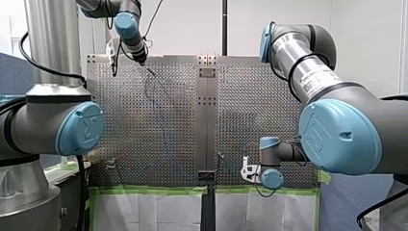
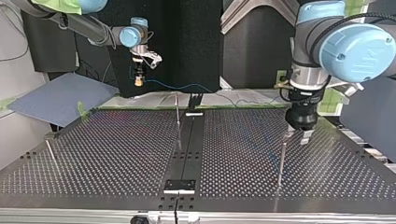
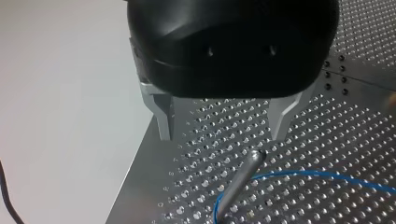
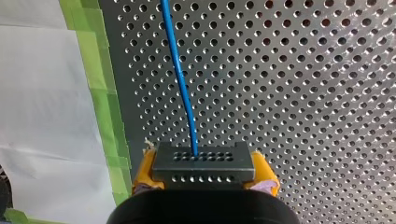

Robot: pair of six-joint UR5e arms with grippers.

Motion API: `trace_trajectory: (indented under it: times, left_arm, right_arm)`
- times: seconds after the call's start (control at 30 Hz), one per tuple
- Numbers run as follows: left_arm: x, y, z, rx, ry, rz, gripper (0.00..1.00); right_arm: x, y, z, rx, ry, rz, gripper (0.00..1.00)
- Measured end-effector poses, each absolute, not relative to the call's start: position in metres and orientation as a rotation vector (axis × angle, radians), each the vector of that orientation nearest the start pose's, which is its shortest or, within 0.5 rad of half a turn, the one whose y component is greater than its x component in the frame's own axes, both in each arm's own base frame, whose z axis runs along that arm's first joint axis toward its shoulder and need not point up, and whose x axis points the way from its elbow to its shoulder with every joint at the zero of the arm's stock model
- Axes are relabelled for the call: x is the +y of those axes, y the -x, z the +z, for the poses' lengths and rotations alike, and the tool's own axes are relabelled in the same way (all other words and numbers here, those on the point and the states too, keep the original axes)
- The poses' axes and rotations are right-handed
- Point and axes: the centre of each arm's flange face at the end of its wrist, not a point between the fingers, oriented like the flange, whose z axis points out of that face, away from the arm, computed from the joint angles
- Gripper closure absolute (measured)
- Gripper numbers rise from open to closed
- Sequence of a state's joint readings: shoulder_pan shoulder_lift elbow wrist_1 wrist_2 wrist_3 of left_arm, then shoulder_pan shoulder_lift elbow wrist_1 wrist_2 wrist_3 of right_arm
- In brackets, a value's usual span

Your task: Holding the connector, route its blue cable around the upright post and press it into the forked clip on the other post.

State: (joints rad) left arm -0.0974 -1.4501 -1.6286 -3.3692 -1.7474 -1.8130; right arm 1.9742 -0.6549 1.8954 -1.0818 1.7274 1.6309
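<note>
Right wrist view: my right claw (image 4: pixel 204 171) pinches the connector (image 4: pixel 204 158) near the table's (image 4: pixel 303 93) edge; left wrist view: my left claw (image 3: pixel 224 123) points down, spread over a post (image 3: pixel 240 179).

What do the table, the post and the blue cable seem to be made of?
The table looks like sheet metal: grey, glossy, punched with rows of round holes. The post is probably steel: a smooth rod with bright highlights. The cable likely has a plastic sheath: evenly blue, smooth; its core is hidden.
</note>
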Motion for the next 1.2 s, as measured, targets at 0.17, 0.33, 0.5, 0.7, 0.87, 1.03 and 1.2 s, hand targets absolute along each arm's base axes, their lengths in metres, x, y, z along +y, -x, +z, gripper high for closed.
trace_trajectory:
  times: [0.17, 0.33, 0.5, 0.7, 0.87, 1.03, 1.2]
  left_arm:
    - [-0.156, -0.405, 0.494, 1.725, 0.262, -0.067, 0.00]
    - [-0.155, -0.401, 0.492, 1.740, 0.266, -0.027, 0.00]
    - [-0.153, -0.400, 0.492, 1.740, 0.281, 0.005, 0.00]
    - [-0.154, -0.399, 0.492, 1.738, 0.283, 0.013, 0.00]
    - [-0.157, -0.399, 0.494, 1.725, 0.276, 0.008, 0.00]
    - [-0.162, -0.401, 0.496, 1.694, 0.254, 0.008, 0.00]
    - [-0.165, -0.404, 0.500, 1.656, 0.226, 0.033, 0.00]
  right_arm:
    - [-0.456, -0.322, -0.064, -1.217, -1.501, 1.319, 1.00]
    - [-0.456, -0.322, -0.064, -1.217, -1.501, 1.319, 1.00]
    - [-0.455, -0.322, -0.064, -1.218, -1.501, 1.320, 1.00]
    - [-0.456, -0.322, -0.064, -1.221, -1.500, 1.320, 1.00]
    - [-0.456, -0.322, -0.064, -1.224, -1.501, 1.321, 1.00]
    - [-0.456, -0.321, -0.064, -1.227, -1.503, 1.318, 1.00]
    - [-0.456, -0.320, -0.065, -1.231, -1.506, 1.316, 1.00]
